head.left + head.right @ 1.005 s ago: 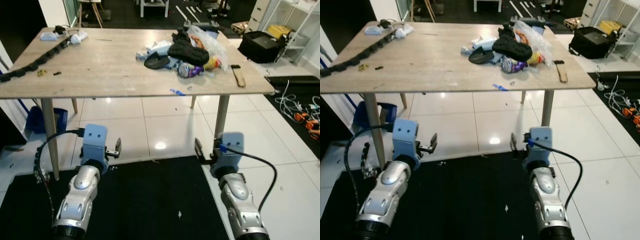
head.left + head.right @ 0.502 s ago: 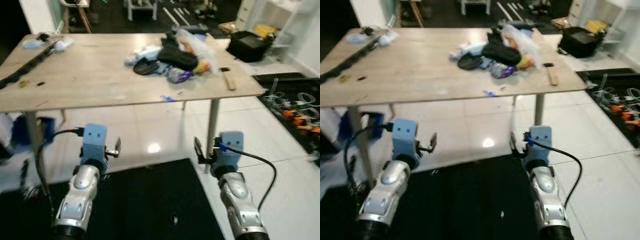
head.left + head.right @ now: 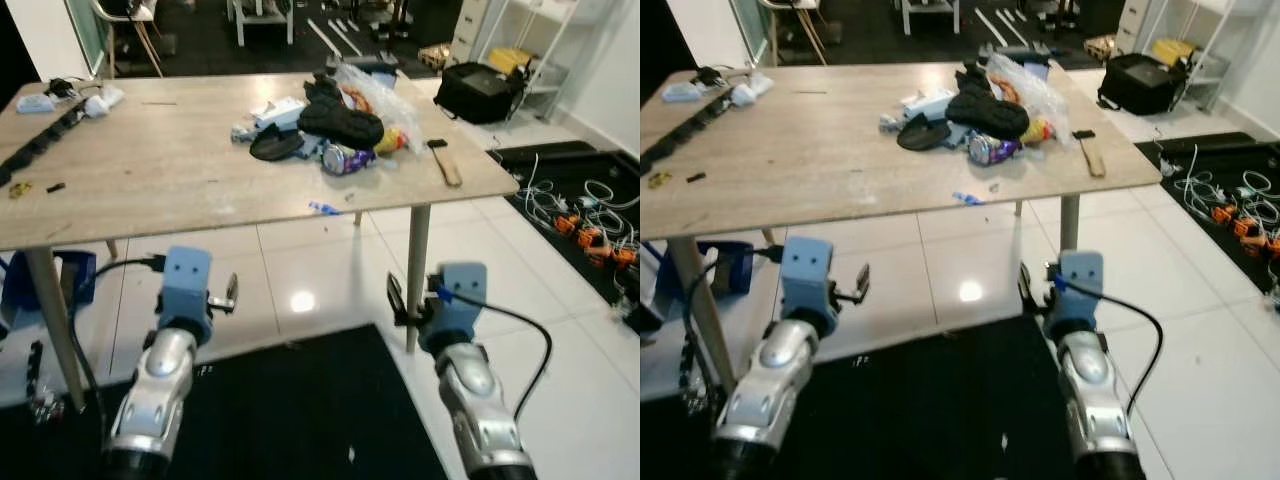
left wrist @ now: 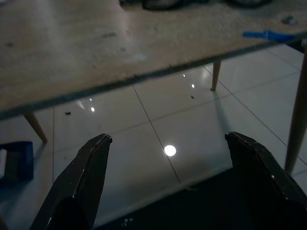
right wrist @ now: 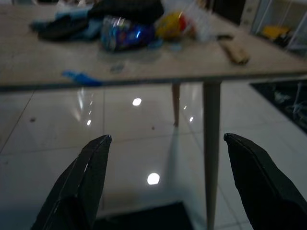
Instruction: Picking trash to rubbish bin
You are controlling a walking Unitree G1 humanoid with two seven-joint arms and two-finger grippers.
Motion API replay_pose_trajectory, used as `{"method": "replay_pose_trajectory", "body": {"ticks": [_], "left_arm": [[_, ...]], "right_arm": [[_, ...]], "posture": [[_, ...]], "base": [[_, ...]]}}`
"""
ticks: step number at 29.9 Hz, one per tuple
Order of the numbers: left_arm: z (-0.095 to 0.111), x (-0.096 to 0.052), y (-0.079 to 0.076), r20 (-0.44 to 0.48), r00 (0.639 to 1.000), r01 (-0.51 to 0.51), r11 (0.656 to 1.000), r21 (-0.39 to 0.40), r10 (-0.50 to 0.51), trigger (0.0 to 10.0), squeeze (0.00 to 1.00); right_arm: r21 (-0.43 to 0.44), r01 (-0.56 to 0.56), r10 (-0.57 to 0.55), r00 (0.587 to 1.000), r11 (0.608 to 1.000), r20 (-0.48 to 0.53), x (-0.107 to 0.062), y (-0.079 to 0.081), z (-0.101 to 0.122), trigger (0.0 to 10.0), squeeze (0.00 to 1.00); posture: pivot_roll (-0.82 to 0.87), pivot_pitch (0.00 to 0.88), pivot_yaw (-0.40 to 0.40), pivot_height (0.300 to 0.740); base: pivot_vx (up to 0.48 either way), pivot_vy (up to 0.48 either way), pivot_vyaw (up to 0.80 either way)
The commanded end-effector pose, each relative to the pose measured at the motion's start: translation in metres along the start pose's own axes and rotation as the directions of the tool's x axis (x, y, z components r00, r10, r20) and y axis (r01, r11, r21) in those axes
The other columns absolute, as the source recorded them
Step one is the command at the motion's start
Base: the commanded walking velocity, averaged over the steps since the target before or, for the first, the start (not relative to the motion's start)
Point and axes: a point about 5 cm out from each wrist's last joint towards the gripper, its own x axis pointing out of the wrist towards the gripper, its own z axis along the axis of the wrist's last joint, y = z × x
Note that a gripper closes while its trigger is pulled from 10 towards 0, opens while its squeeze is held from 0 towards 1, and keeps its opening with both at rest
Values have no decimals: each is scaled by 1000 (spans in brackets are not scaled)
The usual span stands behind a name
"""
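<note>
Trash pile (image 3: 335,125) lies toward the tabletop (image 3: 150,170) far right corner; judged light, soft and crinkly, its can (image 3: 345,158) slippery, best pinched across the body; left hand (image 4: 165,158) and right hand (image 5: 163,158) wide open, empty, below the near edge.

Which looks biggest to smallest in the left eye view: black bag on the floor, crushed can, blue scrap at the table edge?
1. black bag, though it sits farther from the camera than the table items
2. crushed can
3. blue scrap, a thin sliver by the near table edge
</note>
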Motion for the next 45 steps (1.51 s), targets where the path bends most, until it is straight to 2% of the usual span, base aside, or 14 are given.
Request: {"method": "replay_pose_trajectory", "body": {"ticks": [1, 45], "left_arm": [[-4, -2, 5, -15, 1000, -12, 1000, 10, 12, 10000, 0], [-1, -2, 5, -5, 1000, -1, 1000, 21, 1, 10000, 0]], "right_arm": [[9, -8, 8, 1000, 1000, 9, -2, 3, 0, 10000, 0], [6, 5, -6, 1000, 1000, 28, -2, 0, 2, 10000, 0]], "posture": [[-75, 81, -33, 740], [-75, 89, -32, 740]], "base": [[277, 0, 0], [278, 0, 0]]}}
